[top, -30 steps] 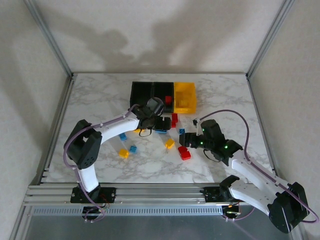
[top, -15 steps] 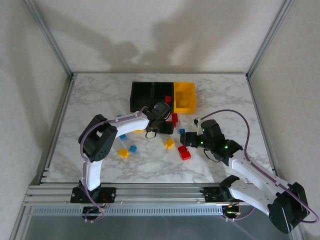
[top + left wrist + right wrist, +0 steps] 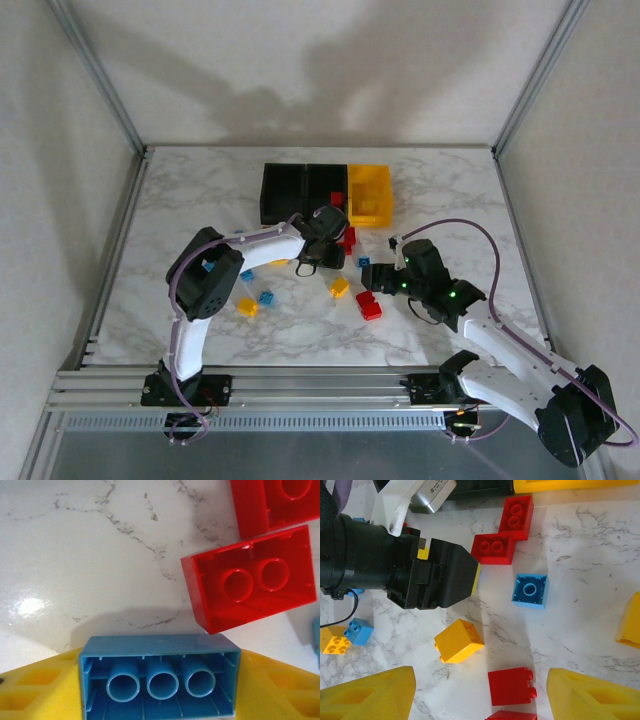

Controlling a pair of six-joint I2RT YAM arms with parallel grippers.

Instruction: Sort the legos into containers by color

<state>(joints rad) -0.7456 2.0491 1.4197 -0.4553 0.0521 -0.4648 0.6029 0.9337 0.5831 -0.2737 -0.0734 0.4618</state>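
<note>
Currently clamping a blue brick in the left gripper: yellow pads flush on both short ends, hollow side up, with long axis spanning the jaw gap. Low over the worktop; lifted or not, can't tell. Just to its right, apart from it: an upturned red brick, then a second red brick past that.

Likely next: lift and carry far toward the bins, just beyond this gripper and nearer the left arm than the right. Probably the left black bin for blue, far and slightly left of the grasp, judging by a binned red brick in the middle black bin and the yellow bin at the right end. Nothing readable inside the left black or yellow bin.

As for the right gripper: spread wide, holding nothing, hovering over a side-lying red brick between its fingers, no contact. Loose nearby: a yellow brick and a small blue brick.
</note>
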